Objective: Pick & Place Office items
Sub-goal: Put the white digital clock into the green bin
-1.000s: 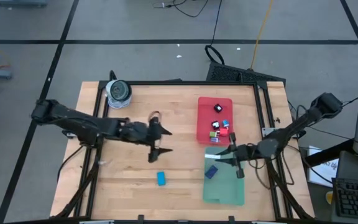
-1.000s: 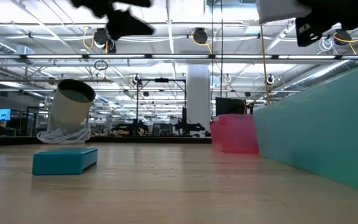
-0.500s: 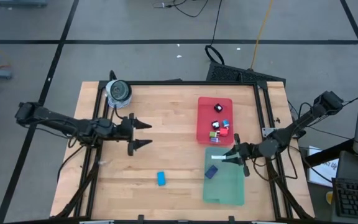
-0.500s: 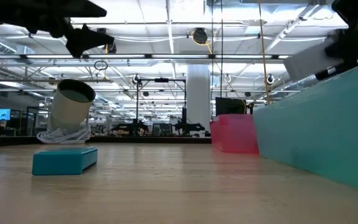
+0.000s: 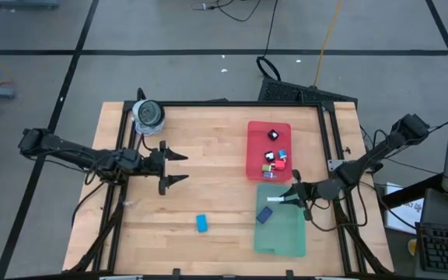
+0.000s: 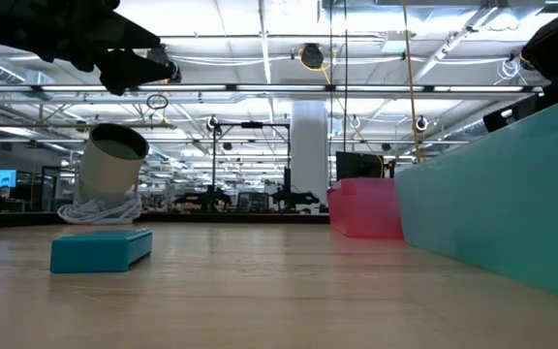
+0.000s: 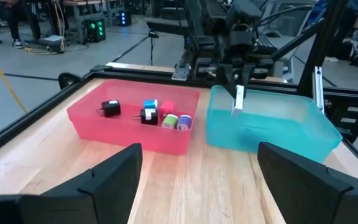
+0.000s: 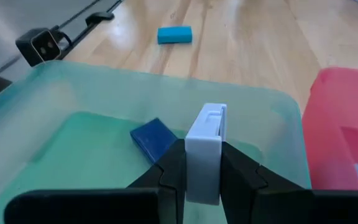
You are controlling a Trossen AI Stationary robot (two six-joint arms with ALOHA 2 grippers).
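Observation:
My right gripper (image 8: 202,163) is shut on a white tag-like piece (image 8: 205,149) and hangs over the far end of the green tray (image 5: 280,233), white piece (image 5: 275,199) pointing toward the table's left. A dark blue block (image 8: 153,138) lies flat on the tray floor below it. A blue bar (image 5: 201,223) lies flat on the bare wood. Several small black and coloured items (image 7: 160,116) sit in the red tray (image 5: 255,159). My left gripper (image 5: 183,169) is open, held above the table's left half, touching nothing. My right gripper pinches the white piece between its two fingers (image 8: 173,165), one on each flat side (image 8: 194,155). The piece stands on edge in the hold, sticking out past the fingertips, lifted clear above the green tray's floor.
A round grey roll (image 5: 148,114) stands at the table's far left corner. The red tray borders the green tray's far end. Black frame rails (image 5: 329,140) run along the table's edges. Bare wood (image 5: 216,187) lies between the left gripper and the trays.
My left gripper has drawn back from the table's middle toward the left edge, still open, then stopped. My right gripper, still shut on the white piece, has come down toward the green tray; in the low view the piece has sunk behind the tray wall.

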